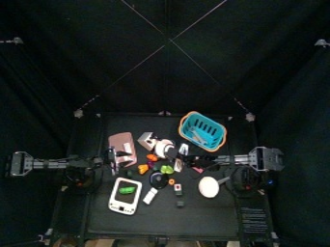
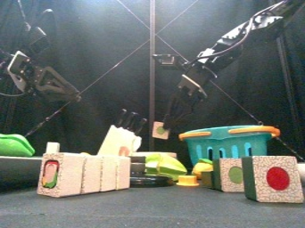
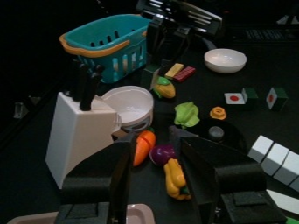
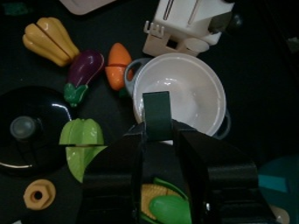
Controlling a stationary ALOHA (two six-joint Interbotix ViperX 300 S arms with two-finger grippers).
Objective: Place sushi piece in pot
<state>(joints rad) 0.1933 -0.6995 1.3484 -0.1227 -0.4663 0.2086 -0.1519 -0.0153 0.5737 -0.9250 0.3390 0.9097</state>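
My right gripper [image 4: 158, 133] is shut on a dark sushi piece [image 4: 156, 107] and holds it beside the white pot [image 4: 187, 83], near the pot's rim. In the front view the sushi piece [image 2: 159, 129] hangs in the right gripper [image 2: 162, 123] above the table. The pot [image 3: 128, 105] stands beside the white knife block [image 3: 79, 136]. My left gripper [image 3: 163, 159] is open and empty, back at the table's left side. More sushi pieces [image 3: 237, 97] lie on the table.
A teal basket [image 3: 107, 39] stands behind the pot, with a white bowl [image 3: 225, 59] farther off. A carrot [image 4: 117, 66], an eggplant [image 4: 84, 74], a yellow squash [image 4: 47, 39], a green pepper [image 4: 82, 144] and a black lid [image 4: 24, 127] lie around the pot.
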